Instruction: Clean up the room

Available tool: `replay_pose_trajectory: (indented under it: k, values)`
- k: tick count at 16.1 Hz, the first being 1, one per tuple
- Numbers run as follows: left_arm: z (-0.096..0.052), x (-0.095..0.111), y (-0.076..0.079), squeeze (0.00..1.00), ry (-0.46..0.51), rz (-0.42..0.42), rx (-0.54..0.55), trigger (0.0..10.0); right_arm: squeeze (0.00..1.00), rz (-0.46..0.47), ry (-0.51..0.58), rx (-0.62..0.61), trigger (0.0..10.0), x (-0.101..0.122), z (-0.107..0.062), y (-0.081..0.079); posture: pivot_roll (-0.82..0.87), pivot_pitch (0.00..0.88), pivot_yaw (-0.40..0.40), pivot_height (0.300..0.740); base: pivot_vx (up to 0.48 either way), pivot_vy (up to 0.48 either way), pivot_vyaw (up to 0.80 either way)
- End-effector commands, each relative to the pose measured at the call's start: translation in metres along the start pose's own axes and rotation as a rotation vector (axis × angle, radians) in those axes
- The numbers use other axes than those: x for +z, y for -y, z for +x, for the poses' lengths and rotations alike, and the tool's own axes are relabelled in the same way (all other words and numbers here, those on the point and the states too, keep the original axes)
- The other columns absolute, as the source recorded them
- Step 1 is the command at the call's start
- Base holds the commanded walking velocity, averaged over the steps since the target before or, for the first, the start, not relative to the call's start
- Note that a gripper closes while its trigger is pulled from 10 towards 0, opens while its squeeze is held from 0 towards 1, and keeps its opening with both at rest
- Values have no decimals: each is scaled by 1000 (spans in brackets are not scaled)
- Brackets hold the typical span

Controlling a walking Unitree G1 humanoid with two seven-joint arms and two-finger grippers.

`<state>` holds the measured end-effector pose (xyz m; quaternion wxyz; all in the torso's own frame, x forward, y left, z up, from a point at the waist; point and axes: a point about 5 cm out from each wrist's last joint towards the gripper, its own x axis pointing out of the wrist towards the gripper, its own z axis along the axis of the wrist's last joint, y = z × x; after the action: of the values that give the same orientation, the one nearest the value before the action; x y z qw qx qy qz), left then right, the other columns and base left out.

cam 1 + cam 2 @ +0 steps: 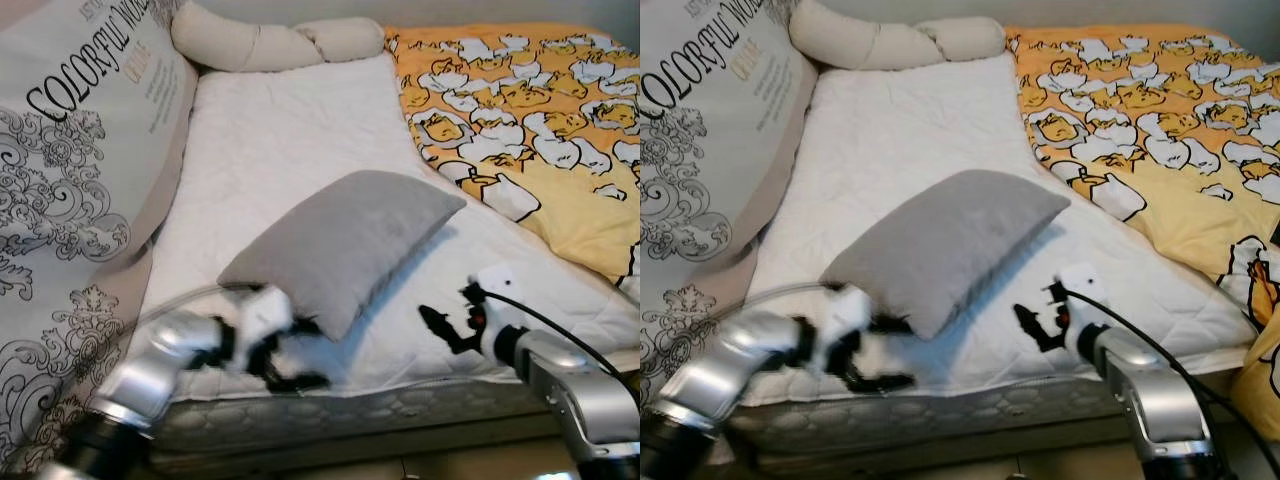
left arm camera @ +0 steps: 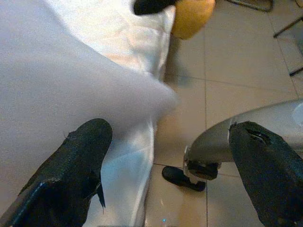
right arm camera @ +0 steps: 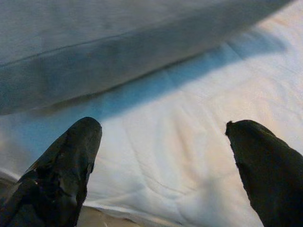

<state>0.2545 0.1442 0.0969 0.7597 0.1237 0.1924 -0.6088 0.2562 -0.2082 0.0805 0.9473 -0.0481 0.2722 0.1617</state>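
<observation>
My left gripper [image 1: 285, 362], lower left of frame, open and empty beside the grey pillow [image 1: 345, 245]; soft, light, so I'd pinch its near corner.

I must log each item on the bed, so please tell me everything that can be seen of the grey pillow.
The grey rectangular fabric pillow looks soft and plain, with a seam along its edge. It lies slantwise on the white quilted mattress cover, near the bed's front edge. The left gripper, jaws open, is at its near corner. The right gripper, also open, sits beside it, apart.
</observation>
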Motion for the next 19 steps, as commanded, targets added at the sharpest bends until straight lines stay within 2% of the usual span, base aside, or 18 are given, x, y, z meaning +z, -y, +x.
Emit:
replay_pose_trajectory:
  k: [1,2,3,5,6,7,8,9,10,11,12,13,14,16,17,19]
  values:
    - [-16,10,-10,714,25,-11,26,10000,0,6,1,-74,10000,2,0,10,-80,0,56,740,0,0,0]
    - [-21,12,-13,729,29,-25,36,10000,0,11,5,-84,10000,3,1,12,-81,0,56,740,0,0,0]
    - [-29,13,-21,976,44,-65,73,10000,0,19,14,-88,10000,5,1,12,-83,0,58,740,0,0,0]
    - [-37,12,-40,1000,75,-130,210,10000,0,37,27,-72,10000,7,2,9,-85,0,60,740,0,0,0]
    - [-38,7,-59,1000,41,-113,385,10000,0,48,29,-57,10000,6,5,5,-87,0,62,740,0,0,0]
    - [-36,-1,-82,1000,-12,-80,629,10000,0,46,21,-51,10000,5,12,0,-89,0,62,740,0,0,0]
    - [-35,-2,-95,1000,19,-128,775,10000,0,53,19,-53,10000,6,18,-4,-90,0,60,740,0,0,0]
    - [-34,3,-105,1000,145,-221,880,10000,0,111,49,-50,10000,10,26,-8,-91,0,58,740,0,0,0]
    - [-31,4,-111,1000,254,-356,912,10000,0,165,73,-54,10000,15,33,-10,-94,0,55,740,0,0,0]
    - [-26,2,-114,992,277,-430,930,10000,0,236,91,-61,10000,18,39,-12,-97,0,56,740,0,0,0]
    - [-21,-3,-115,573,290,-522,944,10000,0,291,110,-59,10000,21,45,-14,-104,0,55,740,0,0,0]
    - [-16,-8,-115,0,294,-599,969,10000,0,379,130,-51,10000,24,50,-16,-114,0,60,740,0,0,0]
    - [-13,-12,-115,0,281,-621,987,10000,0,430,134,-42,10000,24,54,-18,-119,0,62,740,0,0,0]
    - [-4,-26,-109,0,253,-739,1021,10000,0,578,138,-14,10000,23,64,-24,-130,0,65,740,0,0,0]
    - [3,-33,-104,0,222,-757,988,10000,0,637,128,3,10000,21,69,-28,-132,0,64,740,0,0,0]
    - [23,-39,-89,0,192,-793,792,10000,0,704,93,25,10000,14,76,-35,-132,0,59,740,0,0,0]
